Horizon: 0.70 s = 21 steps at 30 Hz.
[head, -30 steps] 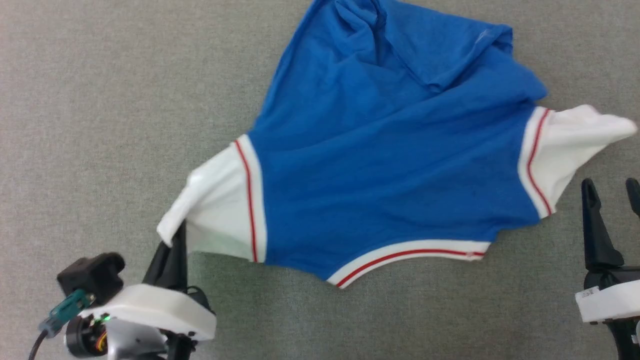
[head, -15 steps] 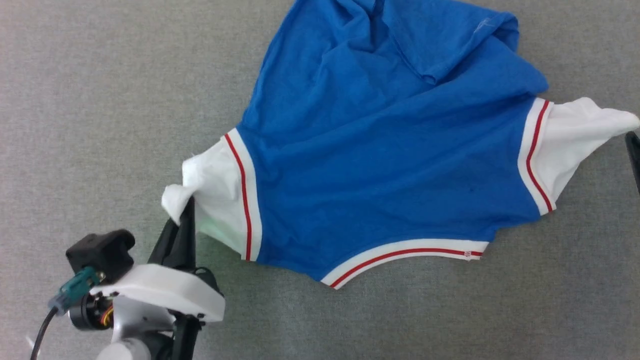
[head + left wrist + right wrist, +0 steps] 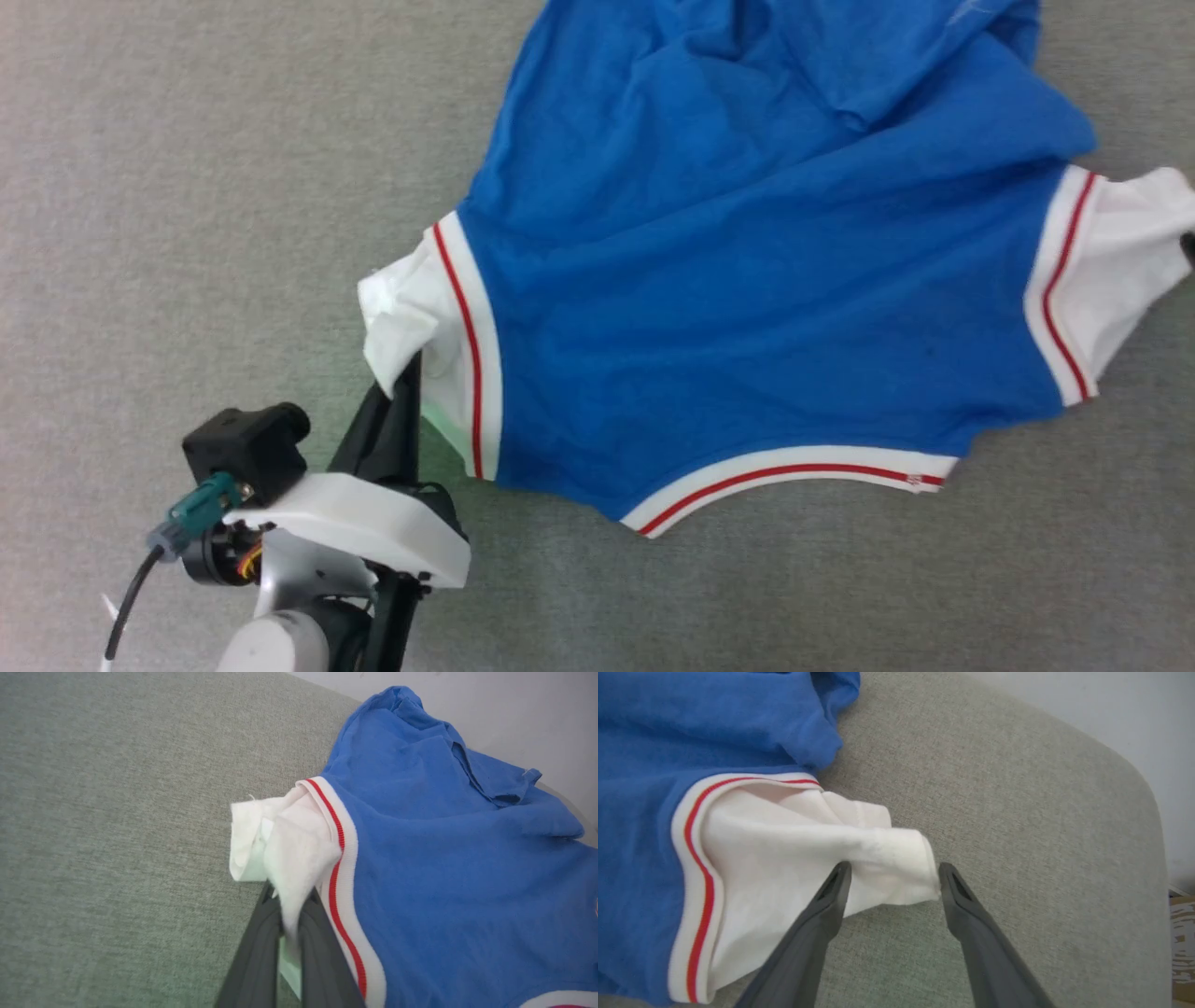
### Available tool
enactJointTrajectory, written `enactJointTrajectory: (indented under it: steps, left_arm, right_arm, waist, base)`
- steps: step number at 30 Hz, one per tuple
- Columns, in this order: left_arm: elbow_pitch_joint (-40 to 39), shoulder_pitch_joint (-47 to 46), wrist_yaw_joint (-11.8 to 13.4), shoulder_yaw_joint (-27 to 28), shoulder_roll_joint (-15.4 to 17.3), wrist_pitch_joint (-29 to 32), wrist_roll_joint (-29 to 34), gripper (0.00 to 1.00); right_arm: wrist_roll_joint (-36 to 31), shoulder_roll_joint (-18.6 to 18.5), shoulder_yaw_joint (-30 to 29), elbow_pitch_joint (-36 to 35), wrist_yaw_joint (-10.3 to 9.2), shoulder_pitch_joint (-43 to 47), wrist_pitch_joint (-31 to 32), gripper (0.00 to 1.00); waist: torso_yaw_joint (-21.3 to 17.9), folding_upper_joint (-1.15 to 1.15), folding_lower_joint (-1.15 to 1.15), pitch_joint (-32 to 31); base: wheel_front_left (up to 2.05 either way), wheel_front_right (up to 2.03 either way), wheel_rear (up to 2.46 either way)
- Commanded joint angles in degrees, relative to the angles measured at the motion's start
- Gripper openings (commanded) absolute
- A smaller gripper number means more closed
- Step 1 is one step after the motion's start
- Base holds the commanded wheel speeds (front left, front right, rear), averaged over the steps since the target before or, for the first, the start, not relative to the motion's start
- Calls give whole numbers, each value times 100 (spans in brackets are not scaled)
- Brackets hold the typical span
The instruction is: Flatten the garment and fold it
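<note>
The garment (image 3: 747, 280) runs off the top edge.

On worktop (image 3: 187, 187): garment (image 3: 747, 280), spread mid. L tool (image 3: 290, 905) at L sleeve (image 3: 411, 308) end, front-left; R tool (image 3: 894, 868) straddling R sleeve (image 3: 798, 849) end.

Matt soft cloth garment (image 3: 747, 280) on rough woven fabric surface (image 3: 187, 187).

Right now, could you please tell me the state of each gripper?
Left gripper: closed on the garment's white sleeve.
Right gripper: open, with the other white sleeve's end between its fingers.
</note>
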Motion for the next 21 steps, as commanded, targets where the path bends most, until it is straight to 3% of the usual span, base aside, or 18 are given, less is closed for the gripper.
enactJointTrajectory:
  steps: [1,13,14,15,18,21]
  left_arm:
    - [16,-60,-31,-6,-30,-37,37,0]
    - [99,-134,-81,-219,-145,-138,-6,0]
    - [110,-154,-83,-241,-154,-140,-3,0]
    - [119,-172,-86,-262,-162,-143,-1,0]
    - [86,-218,-125,-295,-192,-211,-45,0]
    - [-4,-249,-209,-298,-266,-379,-225,0]
  right_arm:
    - [64,-45,87,38,-12,-77,15,100]
    - [479,-472,1293,771,-12,-559,-101,100]
    - [552,-514,1414,839,-12,-575,-39,45]
    - [637,-544,1491,898,-12,-602,2,0]
    - [783,-546,1458,993,-12,-726,-124,0]
    - [862,-317,1059,1110,-12,-756,-470,0]
  waist:
    - [98,0,0,79]
    - [343,0,0,389]
    - [353,0,0,405]
    - [357,0,0,413]
    - [324,0,0,392]
    - [260,0,0,241]
  base:
    - [0,0,0]
    - [0,0,0]
    - [0,0,0]
    - [0,0,0]
    - [0,0,0]
    - [0,0,0]
